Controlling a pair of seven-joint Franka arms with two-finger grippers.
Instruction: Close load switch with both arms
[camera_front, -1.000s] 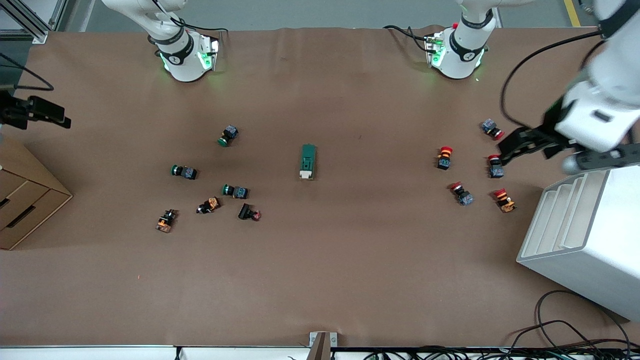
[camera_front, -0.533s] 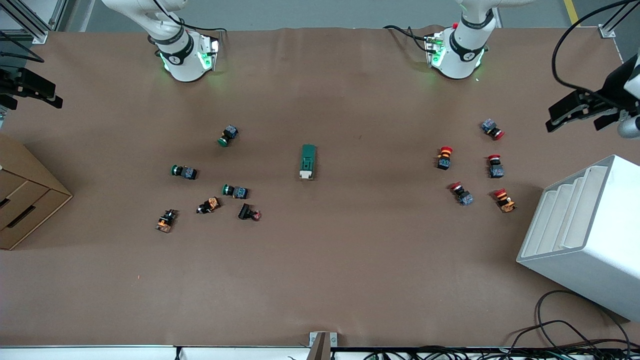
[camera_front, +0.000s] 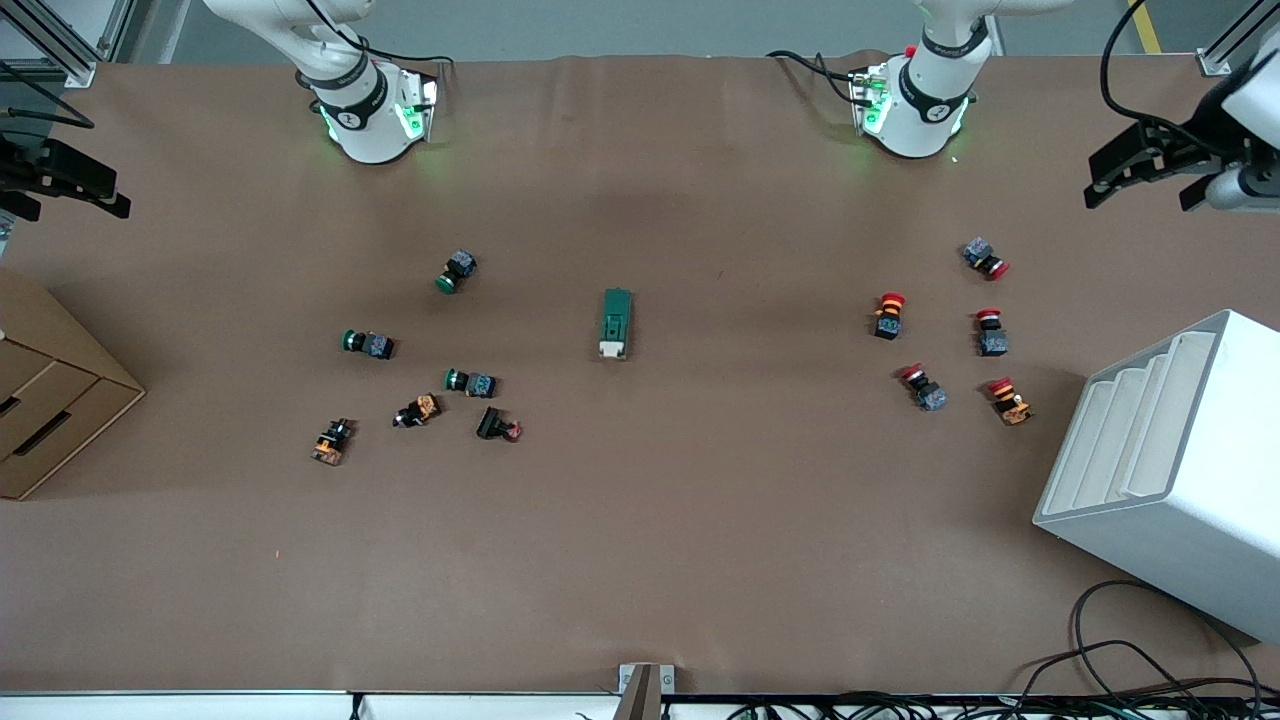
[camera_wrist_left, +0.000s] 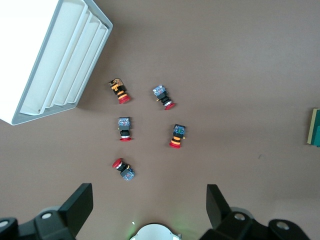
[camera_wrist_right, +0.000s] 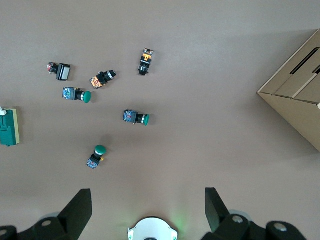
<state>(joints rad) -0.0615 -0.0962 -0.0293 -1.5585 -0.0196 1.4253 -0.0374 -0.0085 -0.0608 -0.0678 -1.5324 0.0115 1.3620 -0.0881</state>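
Load switch (camera_front: 616, 323) lies flat near the middle of the brown worktop (camera_front: 700, 520), between the two groups of push buttons, its white handle piece at the end nearer the front camera; nothing touches it. Green-capped push buttons (camera_front: 455, 271) and a few orange-bodied ones lie scattered toward the right arm's end; red-capped push buttons (camera_front: 888, 314) lie toward the left arm's end, well apart from the switch. Left hand (camera_front: 1145, 172) is raised over the worktop at the left arm's end, near the red-capped push buttons; its wrist view shows the fingers (camera_wrist_left: 77, 207) spread wide with nothing between them. Right hand (camera_front: 70, 180) is raised over the worktop at the right arm's end, near the green-capped push buttons; its fingers (camera_wrist_right: 77, 210) are likewise spread wide and hold nothing. Neither hand is near the load switch.
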